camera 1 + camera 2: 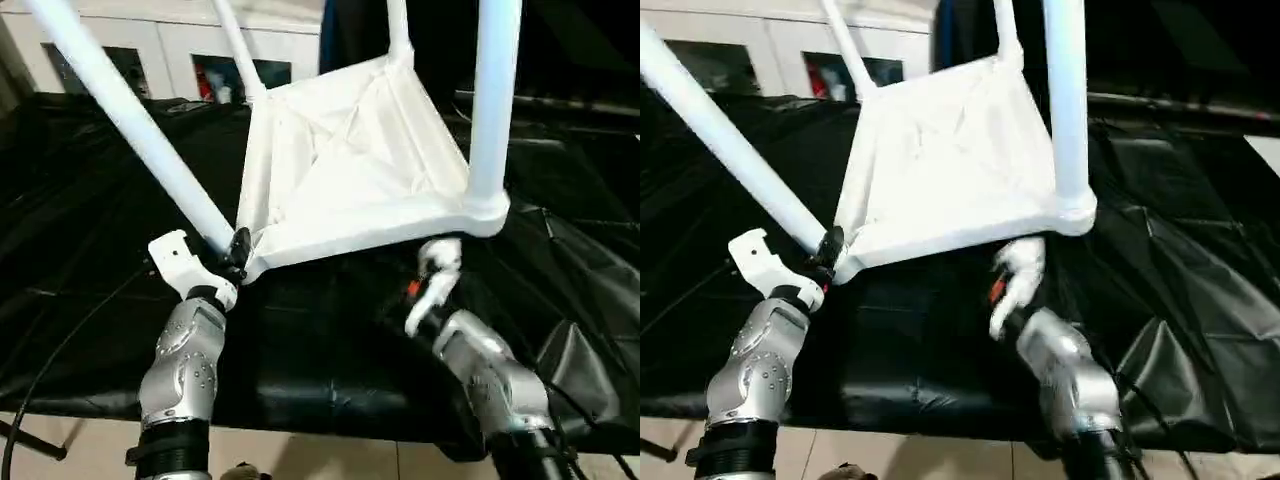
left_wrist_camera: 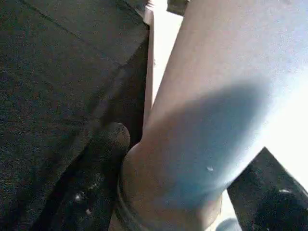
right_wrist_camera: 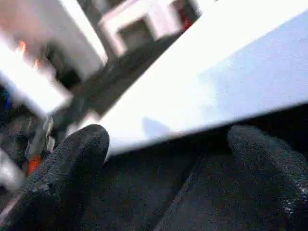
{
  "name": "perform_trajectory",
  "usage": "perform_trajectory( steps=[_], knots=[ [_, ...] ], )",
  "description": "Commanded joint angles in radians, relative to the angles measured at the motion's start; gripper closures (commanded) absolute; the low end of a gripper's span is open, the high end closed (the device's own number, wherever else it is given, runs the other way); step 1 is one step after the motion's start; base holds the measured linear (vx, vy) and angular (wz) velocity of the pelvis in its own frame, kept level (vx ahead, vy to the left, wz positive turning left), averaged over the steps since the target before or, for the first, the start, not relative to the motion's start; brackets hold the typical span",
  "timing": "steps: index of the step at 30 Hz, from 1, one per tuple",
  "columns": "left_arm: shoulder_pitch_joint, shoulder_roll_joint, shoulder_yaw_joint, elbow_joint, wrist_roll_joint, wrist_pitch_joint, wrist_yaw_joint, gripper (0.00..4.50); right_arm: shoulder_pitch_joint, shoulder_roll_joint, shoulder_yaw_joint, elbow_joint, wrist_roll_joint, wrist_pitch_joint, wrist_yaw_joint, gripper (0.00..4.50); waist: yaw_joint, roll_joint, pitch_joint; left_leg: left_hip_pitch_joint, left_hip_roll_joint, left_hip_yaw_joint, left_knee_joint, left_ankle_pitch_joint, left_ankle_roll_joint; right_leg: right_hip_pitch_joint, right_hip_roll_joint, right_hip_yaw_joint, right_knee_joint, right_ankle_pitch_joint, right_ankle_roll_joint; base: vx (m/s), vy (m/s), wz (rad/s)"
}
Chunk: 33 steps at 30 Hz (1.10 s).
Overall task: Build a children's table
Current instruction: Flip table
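Table top (image 1: pixel 940 170) sits upside down on the black sheet (image 1: pixel 1180 300), tilted, its near-left corner raised — four legs (image 1: pixel 1068 110) poking upward (the near-left one (image 1: pixel 725 140) leaning hard left). Left gripper (image 1: pixel 825 250) is right at that leg's base, by the corner socket. Right gripper (image 1: pixel 1015 275) sits just under the near edge — fingers unclear.

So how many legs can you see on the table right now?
4. Near-left leg leans outward, its base at the left claw; near-right leg stands upright in its corner socket; far-left leg and far-right leg rise at the far corners.
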Motion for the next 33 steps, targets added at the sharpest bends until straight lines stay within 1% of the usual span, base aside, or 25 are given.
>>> perform_trajectory(
  steps=[1, 2, 4, 5, 6, 8, 9, 11, 12, 15, 17, 18, 19, 21, 22, 26, 27, 28, 29, 30, 32, 33],
  knots=[
    [0.017, -0.113, -0.012, -0.038, -0.075, -0.001, 0.015, 1.68, -0.019, 0.010, -0.051, 0.020, 0.050, 0.011, -0.054, 0.00, -0.003, 0.000, -0.066, 0.019, 0.066, -0.026, -0.084, -0.059, 0.034, 0.038, -0.066, 0.051, -0.061, 0.093, -0.240, 0.000, 0.000, 0.00],
    [0.017, -0.113, -0.013, -0.039, -0.076, -0.003, 0.017, 1.68, -0.026, 0.015, -0.061, 0.027, 0.059, 0.013, -0.064, 0.00, -0.002, 0.001, -0.068, 0.019, 0.066, -0.025, -0.082, -0.036, 0.043, 0.038, -0.064, 0.050, -0.057, 0.127, -0.241, 0.000, 0.000, 0.00],
    [0.018, -0.118, -0.013, -0.042, -0.070, 0.000, 0.019, 1.68, -0.044, 0.030, -0.082, 0.041, 0.079, 0.038, -0.057, 0.00, -0.003, -0.001, -0.068, 0.017, 0.064, -0.023, -0.081, -0.036, 0.051, 0.038, -0.064, 0.050, -0.056, 0.138, -0.247, 0.000, 0.000, 0.00],
    [0.019, -0.122, -0.015, -0.045, -0.067, 0.000, 0.020, 1.68, -0.053, 0.039, -0.091, 0.047, 0.097, 0.056, -0.050, 0.00, -0.003, -0.002, -0.067, 0.017, 0.063, -0.022, -0.081, -0.041, 0.054, 0.039, -0.063, 0.050, -0.057, 0.131, -0.247, 0.000, 0.000, 0.00],
    [0.020, -0.126, -0.018, -0.047, -0.063, 0.001, 0.021, 1.68, -0.064, 0.048, -0.100, 0.053, 0.115, 0.074, -0.043, 0.00, -0.003, 0.000, -0.065, 0.018, 0.065, -0.022, -0.083, -0.059, 0.056, 0.038, -0.065, 0.051, -0.059, 0.112, -0.248, 0.000, 0.000, 0.00],
    [0.021, -0.133, -0.024, -0.048, -0.055, -0.003, 0.035, 1.68, -0.086, 0.064, -0.104, 0.072, 0.136, 0.090, -0.029, 0.00, -0.003, 0.000, -0.066, 0.019, 0.067, -0.023, -0.084, -0.073, 0.049, 0.038, -0.066, 0.050, -0.060, 0.087, -0.245, 0.000, 0.000, 0.00],
    [0.020, -0.135, -0.027, -0.046, -0.054, -0.005, 0.038, 1.68, -0.096, 0.073, -0.106, 0.081, 0.141, 0.086, -0.029, 0.00, -0.003, 0.001, -0.065, 0.019, 0.068, -0.023, -0.085, -0.077, 0.040, 0.037, -0.066, 0.049, -0.060, 0.078, -0.244, 0.000, 0.000, 0.00],
    [0.021, -0.139, -0.035, -0.051, -0.054, -0.006, 0.046, 1.68, -0.117, 0.089, -0.111, 0.108, 0.141, 0.061, -0.043, 0.00, -0.004, -0.003, -0.064, 0.018, 0.068, -0.022, -0.087, -0.090, 0.030, 0.037, -0.067, 0.050, -0.063, 0.058, -0.240, 0.000, 0.000, 0.00],
    [0.021, -0.141, -0.039, -0.053, -0.054, -0.007, 0.050, 1.68, -0.127, 0.096, -0.113, 0.122, 0.140, 0.045, -0.048, 0.00, -0.004, -0.003, -0.065, 0.018, 0.067, -0.022, -0.087, -0.088, 0.025, 0.037, -0.068, 0.050, -0.062, 0.053, -0.239, 0.000, 0.000, 0.00],
    [0.022, -0.144, -0.046, -0.052, -0.054, -0.010, 0.054, 1.68, -0.150, 0.111, -0.126, 0.151, 0.147, 0.039, -0.055, 0.00, -0.004, -0.002, -0.066, 0.018, 0.066, -0.021, -0.084, -0.059, 0.027, 0.036, -0.066, 0.049, -0.058, 0.080, -0.238, 0.000, 0.000, 0.00],
    [0.029, -0.158, -0.069, -0.069, -0.049, -0.008, 0.063, 1.68, -0.201, 0.134, -0.129, 0.230, 0.114, 0.008, -0.073, 0.00, -0.004, -0.004, -0.068, 0.018, 0.065, -0.020, -0.083, -0.047, 0.033, 0.036, -0.067, 0.049, -0.057, 0.095, -0.242, 0.000, 0.000, 0.00],
    [0.030, -0.161, -0.073, -0.071, -0.048, -0.009, 0.066, 1.68, -0.215, 0.138, -0.130, 0.254, 0.106, -0.003, -0.081, 0.00, -0.005, -0.002, -0.068, 0.018, 0.065, -0.019, -0.082, -0.046, 0.032, 0.034, -0.068, 0.049, -0.056, 0.090, -0.247, 0.000, 0.000, 0.00],
    [0.029, -0.164, -0.076, -0.072, -0.048, -0.010, 0.068, 1.68, -0.226, 0.142, -0.133, 0.274, 0.103, -0.012, -0.088, 0.00, -0.004, -0.002, -0.068, 0.019, 0.065, -0.018, -0.082, -0.044, 0.032, 0.034, -0.067, 0.049, -0.056, 0.089, -0.248, 0.000, 0.000, 0.00],
    [0.027, -0.168, -0.082, -0.072, -0.048, -0.013, 0.072, 1.68, -0.254, 0.153, -0.153, 0.324, 0.107, -0.026, -0.104, 0.00, -0.004, -0.002, -0.069, 0.019, 0.066, -0.018, -0.081, -0.035, 0.034, 0.035, -0.067, 0.049, -0.054, 0.102, -0.250, 0.000, 0.000, 0.00],
    [0.026, -0.170, -0.084, -0.073, -0.050, -0.015, 0.074, 1.68, -0.268, 0.158, -0.160, 0.346, 0.109, -0.032, -0.108, 0.00, -0.003, -0.003, -0.071, 0.019, 0.065, -0.018, -0.079, -0.017, 0.041, 0.035, -0.065, 0.048, -0.051, 0.124, -0.252, 0.000, 0.000, 0.00],
    [0.030, -0.177, -0.100, -0.078, -0.049, -0.013, 0.075, 1.68, -0.315, 0.178, -0.188, 0.407, 0.122, -0.061, -0.119, 0.00, 0.000, -0.003, -0.072, 0.019, 0.065, -0.016, -0.076, 0.000, 0.056, 0.034, -0.066, 0.047, -0.048, 0.146, -0.258, 0.000, 0.000, 0.00],
    [0.030, -0.177, -0.100, -0.078, -0.049, -0.013, 0.075, 1.68, -0.315, 0.178, -0.188, 0.407, 0.122, -0.061, -0.119, 0.00, 0.002, -0.005, -0.073, 0.019, 0.065, -0.015, -0.075, 0.006, 0.060, 0.035, -0.066, 0.047, -0.047, 0.151, -0.257, 0.000, 0.000, 0.00],
    [0.035, -0.177, -0.103, -0.079, -0.052, -0.015, 0.080, 1.68, -0.334, 0.184, -0.208, 0.430, 0.129, -0.084, -0.130, 0.00, 0.003, -0.004, -0.074, 0.019, 0.065, -0.016, -0.073, 0.019, 0.066, 0.035, -0.066, 0.047, -0.045, 0.163, -0.258, 0.000, 0.000, 0.00],
    [0.035, -0.177, -0.103, -0.079, -0.053, -0.016, 0.081, 1.68, -0.337, 0.185, -0.211, 0.434, 0.131, -0.088, -0.133, 0.00, 0.002, -0.005, -0.075, 0.018, 0.065, -0.016, -0.073, 0.023, 0.068, 0.036, -0.067, 0.047, -0.044, 0.169, -0.259, 0.000, 0.000, 0.00],
    [0.039, -0.176, -0.105, -0.081, -0.057, -0.019, 0.088, 1.68, -0.354, 0.184, -0.233, 0.454, 0.138, -0.111, -0.143, 0.00, 0.003, -0.009, -0.076, 0.017, 0.065, -0.015, -0.072, 0.029, 0.075, 0.036, -0.068, 0.047, -0.042, 0.171, -0.262, 0.000, 0.000, 0.00],
    [0.041, -0.174, -0.104, -0.083, -0.060, -0.022, 0.093, 1.68, -0.365, 0.177, -0.249, 0.466, 0.144, -0.124, -0.146, 0.00, 0.003, -0.008, -0.078, 0.017, 0.064, -0.015, -0.068, 0.048, 0.085, 0.036, -0.067, 0.046, -0.040, 0.186, -0.263, 0.000, 0.000, 0.00],
    [0.041, -0.173, -0.105, -0.083, -0.061, -0.022, 0.094, 1.68, -0.370, 0.174, -0.256, 0.470, 0.147, -0.127, -0.146, 0.00, 0.002, -0.011, -0.079, 0.014, 0.062, -0.013, -0.066, 0.062, 0.096, 0.036, -0.066, 0.046, -0.038, 0.203, -0.267, 0.000, 0.000, 0.00]
  ],
)
